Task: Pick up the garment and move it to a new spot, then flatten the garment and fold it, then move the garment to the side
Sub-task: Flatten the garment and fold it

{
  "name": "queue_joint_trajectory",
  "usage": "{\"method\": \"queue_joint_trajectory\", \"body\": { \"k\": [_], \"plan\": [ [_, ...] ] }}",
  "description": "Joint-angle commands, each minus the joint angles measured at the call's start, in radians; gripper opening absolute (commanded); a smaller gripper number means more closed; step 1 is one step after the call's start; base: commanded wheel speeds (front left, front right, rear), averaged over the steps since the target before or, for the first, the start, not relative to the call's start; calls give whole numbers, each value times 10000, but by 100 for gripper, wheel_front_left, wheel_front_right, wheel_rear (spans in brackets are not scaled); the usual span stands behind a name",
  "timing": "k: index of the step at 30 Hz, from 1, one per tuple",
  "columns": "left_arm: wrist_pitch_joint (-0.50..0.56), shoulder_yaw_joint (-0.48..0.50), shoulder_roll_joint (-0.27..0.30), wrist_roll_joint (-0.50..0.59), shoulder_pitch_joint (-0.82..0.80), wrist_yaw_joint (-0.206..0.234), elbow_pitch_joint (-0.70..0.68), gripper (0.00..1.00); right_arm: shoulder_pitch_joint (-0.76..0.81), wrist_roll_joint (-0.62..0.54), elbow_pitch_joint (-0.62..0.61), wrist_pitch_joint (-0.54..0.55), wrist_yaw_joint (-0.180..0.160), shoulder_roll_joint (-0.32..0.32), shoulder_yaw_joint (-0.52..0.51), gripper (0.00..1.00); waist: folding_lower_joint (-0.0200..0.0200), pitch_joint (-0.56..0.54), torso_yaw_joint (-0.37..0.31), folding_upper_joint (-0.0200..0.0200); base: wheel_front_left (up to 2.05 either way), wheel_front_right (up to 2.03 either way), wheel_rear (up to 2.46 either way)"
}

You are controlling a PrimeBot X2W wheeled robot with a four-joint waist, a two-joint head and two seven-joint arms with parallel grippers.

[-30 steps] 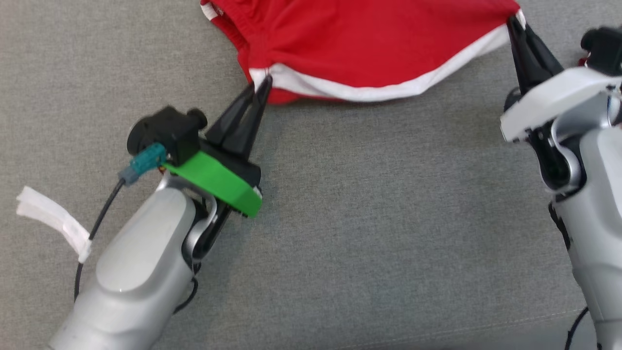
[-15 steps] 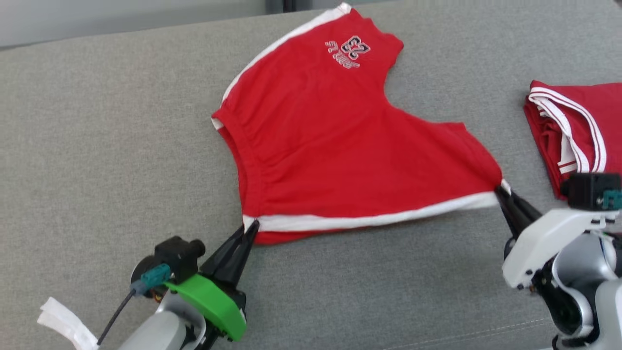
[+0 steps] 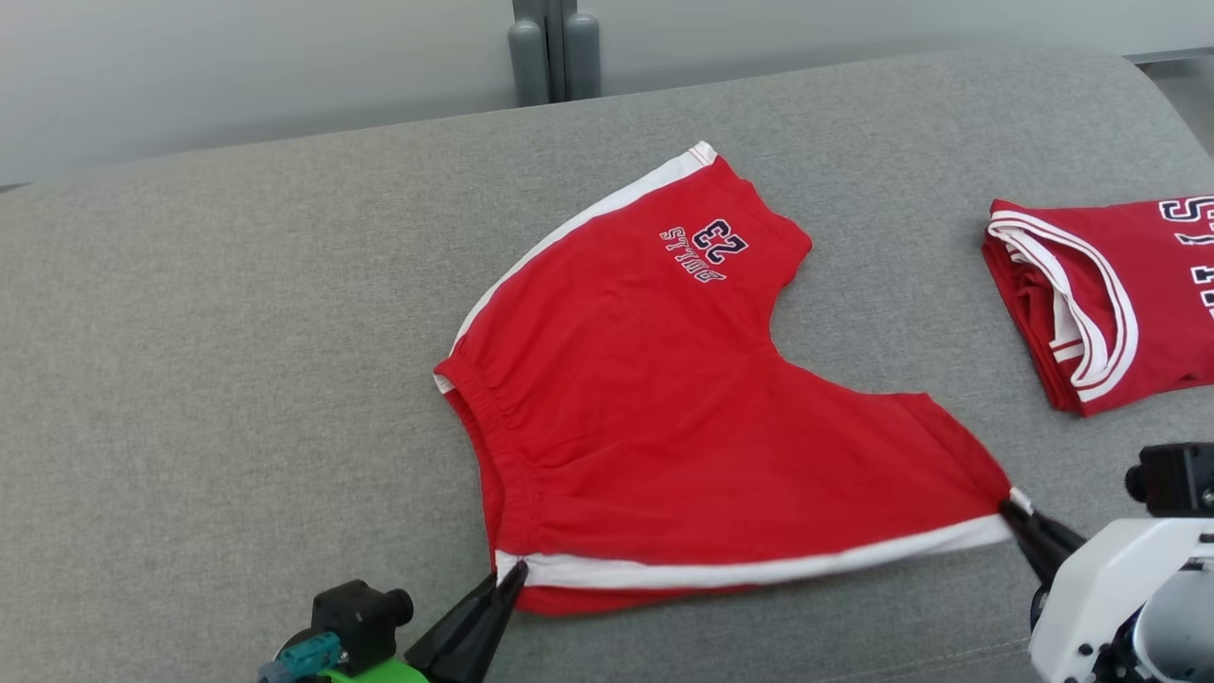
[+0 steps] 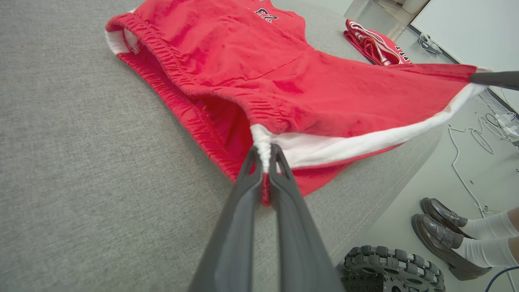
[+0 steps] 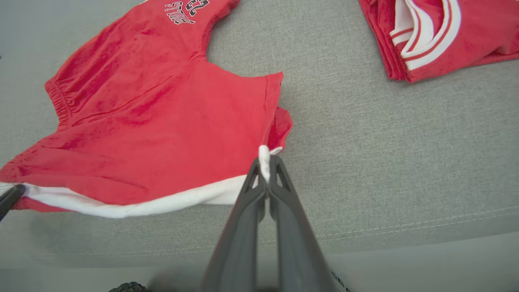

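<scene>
The garment is a pair of red shorts (image 3: pixel 664 417) with white side stripes and a "23" print, spread on the grey sofa cushion (image 3: pixel 237 332). My left gripper (image 3: pixel 512 575) is shut on the near left corner, at the white stripe by the waistband (image 4: pixel 262 148). My right gripper (image 3: pixel 1010 510) is shut on the near right corner, pinching the stripe's white end (image 5: pixel 264 160). The white stripe edge (image 3: pixel 759 569) is stretched taut between the two grippers and lifted slightly off the cushion. The far leg with the print (image 5: pixel 182 12) lies flat.
A folded red jersey (image 3: pixel 1110 304) with white trim lies at the right of the cushion. The cushion's front edge (image 5: pixel 365 231) runs close below the grippers. In the left wrist view a person's feet in dark shoes (image 4: pixel 442 227) and cables (image 4: pixel 466 142) are on the floor beside a robot wheel (image 4: pixel 389 267).
The head camera has tilted up, so the whole shorts and the jersey have come into view. Both grippers still hold the same corners, with the edge stretched between them.
</scene>
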Motion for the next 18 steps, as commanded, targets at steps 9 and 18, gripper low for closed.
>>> {"method": "queue_joint_trajectory", "body": {
  "k": [9, 18],
  "plan": [
    [114, 321, -919, -461, -1429, -172, 215, 0, -2506, -688, 1335, -1085, -1, -196, -142, 0, 1, 321, 667, 0, 0, 0, 0],
    [-128, 733, -1768, -748, -3039, -390, 1742, 0, -5509, -78, 4467, -2468, -4, -1352, 916, 0, 1, 984, 1087, 0, 0, 0, 0]
  ]
}}
